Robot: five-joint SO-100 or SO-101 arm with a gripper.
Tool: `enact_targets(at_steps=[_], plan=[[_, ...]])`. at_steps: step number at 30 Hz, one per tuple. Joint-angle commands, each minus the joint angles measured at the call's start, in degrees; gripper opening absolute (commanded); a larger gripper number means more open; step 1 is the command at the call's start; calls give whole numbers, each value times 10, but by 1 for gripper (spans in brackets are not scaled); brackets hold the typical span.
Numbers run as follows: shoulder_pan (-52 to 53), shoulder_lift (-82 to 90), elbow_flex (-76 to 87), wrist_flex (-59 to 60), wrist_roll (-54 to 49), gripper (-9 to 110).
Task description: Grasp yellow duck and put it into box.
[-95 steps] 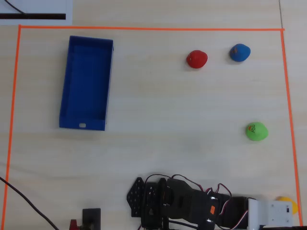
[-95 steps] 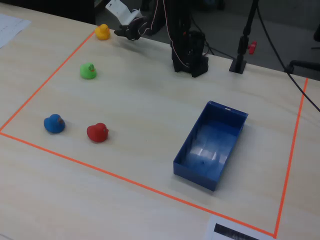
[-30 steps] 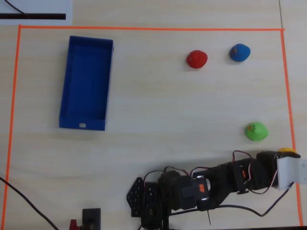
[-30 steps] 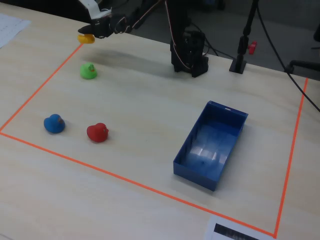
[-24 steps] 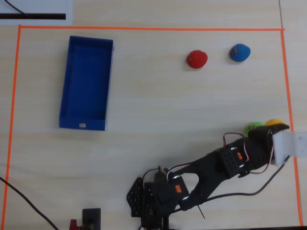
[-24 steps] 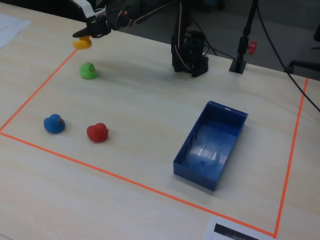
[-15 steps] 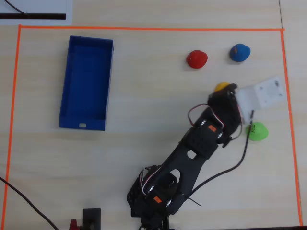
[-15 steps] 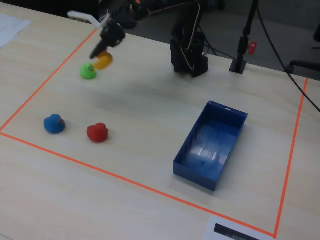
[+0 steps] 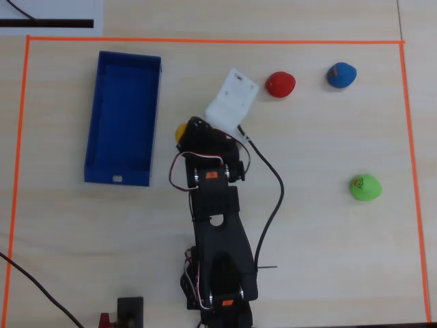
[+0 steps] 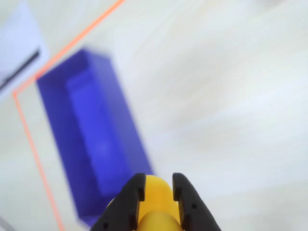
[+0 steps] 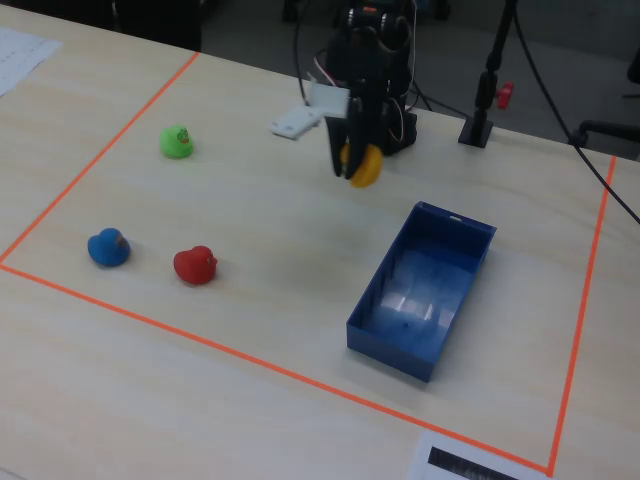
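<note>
Carried boxward, rounded yellow duck in claw.

Wrist view all motion-blurred: box smeared, my gripper and duck cut by bottom edge. Overhead, my arm hides most of duck.

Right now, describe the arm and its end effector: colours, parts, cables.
The arm is black plastic with thin red, white and black wires looping along it and small orange stickers. A white rectangular block sits at the wrist. The end effector has two black fingers.
</note>
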Motion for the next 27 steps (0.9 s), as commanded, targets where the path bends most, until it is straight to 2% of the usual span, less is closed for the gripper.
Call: enact_targets(at_steps=[1, 8, 13, 20, 27], plan=[[-92, -86, -135, 32, 39, 0], [-171, -338, -395, 69, 81, 0], [-202, -478, -507, 59, 82, 0], [-199, -578, -542, 35, 69, 0], [-159, -638, -531, -8, -22, 0]])
